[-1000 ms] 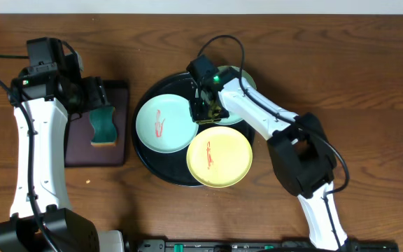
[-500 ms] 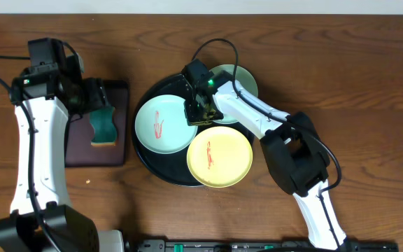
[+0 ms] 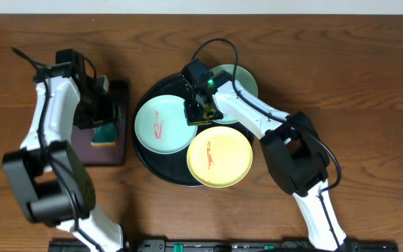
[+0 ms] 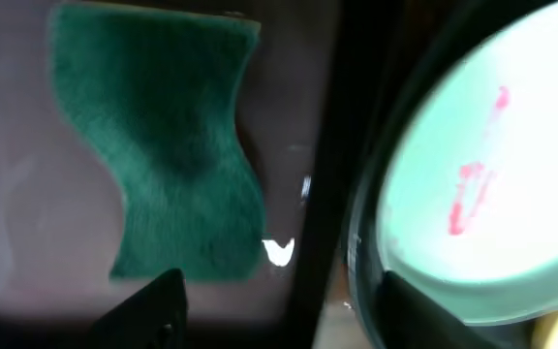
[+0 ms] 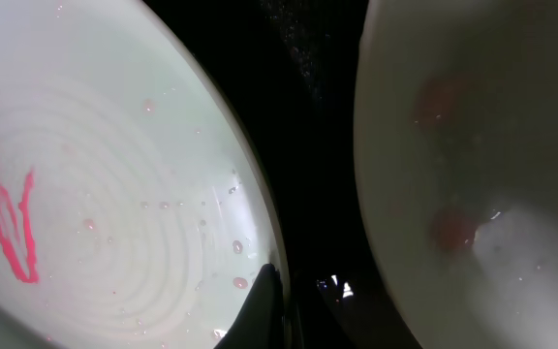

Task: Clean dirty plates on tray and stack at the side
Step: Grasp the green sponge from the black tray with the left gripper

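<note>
On the round black tray (image 3: 161,170) lie three plates. A mint-blue plate (image 3: 161,124) with a red smear sits at the left, a yellow plate (image 3: 220,157) with a red smear at the front, and another pale plate (image 3: 238,82) at the back, partly under my right arm. My right gripper (image 3: 198,112) is shut at the right rim of the smeared mint-blue plate (image 5: 95,174), one finger lying over the rim. My left gripper (image 3: 102,105) hangs open over the green sponge (image 4: 163,155), nothing between its fingers (image 4: 153,310).
The sponge (image 3: 104,131) lies on a rectangular dark maroon tray (image 3: 82,150) left of the black tray. The rest of the surface is bare wooden table (image 3: 369,84). The right arm stretches across the back plate.
The right gripper shut at the mint-blue plate's rim. The left arm swung round over the maroon tray and its jaws narrowed a little.
</note>
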`<state>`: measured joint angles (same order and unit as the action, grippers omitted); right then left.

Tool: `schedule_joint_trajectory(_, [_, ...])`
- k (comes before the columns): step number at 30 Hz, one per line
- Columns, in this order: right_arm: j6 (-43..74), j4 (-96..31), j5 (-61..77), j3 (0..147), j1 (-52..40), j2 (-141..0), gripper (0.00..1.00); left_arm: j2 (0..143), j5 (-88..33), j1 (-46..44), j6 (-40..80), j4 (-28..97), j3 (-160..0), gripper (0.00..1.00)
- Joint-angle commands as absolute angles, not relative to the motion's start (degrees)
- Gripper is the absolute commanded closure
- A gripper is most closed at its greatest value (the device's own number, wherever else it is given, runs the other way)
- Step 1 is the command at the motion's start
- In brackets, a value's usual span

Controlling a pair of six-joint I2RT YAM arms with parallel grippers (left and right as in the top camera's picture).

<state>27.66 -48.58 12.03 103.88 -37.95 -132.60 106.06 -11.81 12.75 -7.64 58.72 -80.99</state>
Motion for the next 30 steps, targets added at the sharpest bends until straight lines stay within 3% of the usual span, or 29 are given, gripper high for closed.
schedule_joint_trajectory(1, [26.5, -48.8, 10.7, 104.2, -38.7, -134.7, 0.99, 110.9, -7.3, 13.0, -6.9, 57.4, -80.5, 0.42])
schedule_joint_trajectory(7, [26.1, -48.8, 10.7, 104.2, -38.7, -134.7, 0.99, 112.6, -4.4, 13.0, -3.5, 55.3, -80.5, 0.50])
schedule_joint_trajectory(26, [26.1, -48.6, 10.7, 104.2, -38.7, -134.7, 0.99, 115.4, -1.9, 13.0, -1.0, 50.4, -80.4, 0.50])
schedule_joint_trajectory(30, [26.1, -48.6, 10.5, 104.2, -38.7, -134.7, 0.99, 116.9, -1.9, 13.0, -0.5, 50.2, -80.4, 0.54])
